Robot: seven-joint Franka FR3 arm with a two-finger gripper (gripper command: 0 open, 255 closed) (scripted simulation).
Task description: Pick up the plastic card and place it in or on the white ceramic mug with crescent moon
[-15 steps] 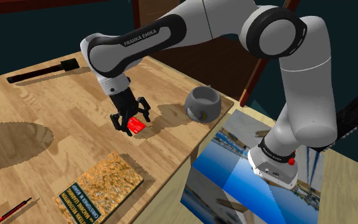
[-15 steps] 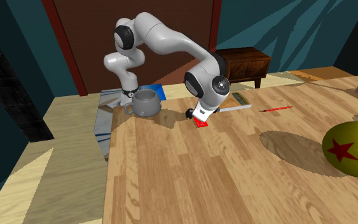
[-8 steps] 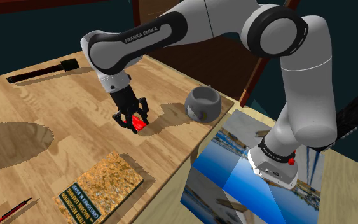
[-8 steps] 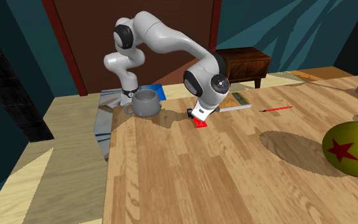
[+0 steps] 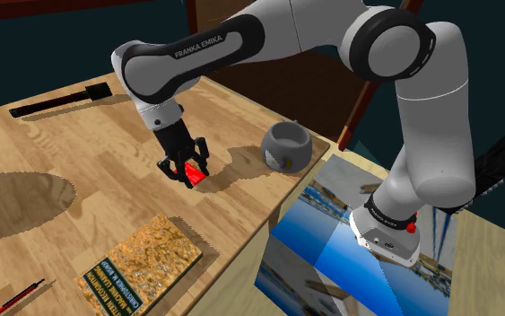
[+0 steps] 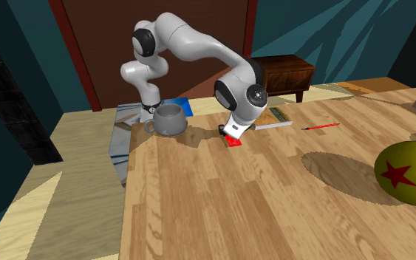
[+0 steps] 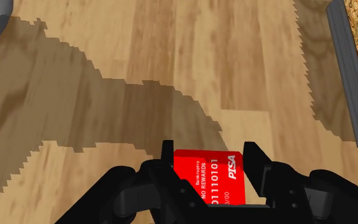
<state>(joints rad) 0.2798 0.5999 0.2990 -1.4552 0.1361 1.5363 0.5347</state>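
A red plastic card [image 7: 209, 177] with white print sits clasped between my two black fingers [image 7: 166, 154], right at the wooden tabletop. In the shoulder view my gripper [image 5: 185, 168] points down, shut on the red card [image 5: 193, 176], near the middle of the table. The mug [image 5: 286, 145] is grey with a crescent moon on it and stands upright by the table's corner, a short way off toward the shoulder view's right. From the second exterior view, the gripper [image 6: 230, 136] and card [image 6: 233, 142] lie to the right of the mug [image 6: 168, 118]. Whether the card has left the wood, I cannot tell.
A book [image 5: 141, 260] with a mottled brown cover lies near the table's front edge, a red pencil [image 5: 13, 298] beside it. A black tool [image 5: 57, 100] lies at the far side. A yellow ball [image 6: 409, 173] with a red star rests further off. The stand [image 5: 349, 242] adjoins the table.
One second ago the fingers stood open around the card; they have since shut on it. In the last half second the arm has barely moved.
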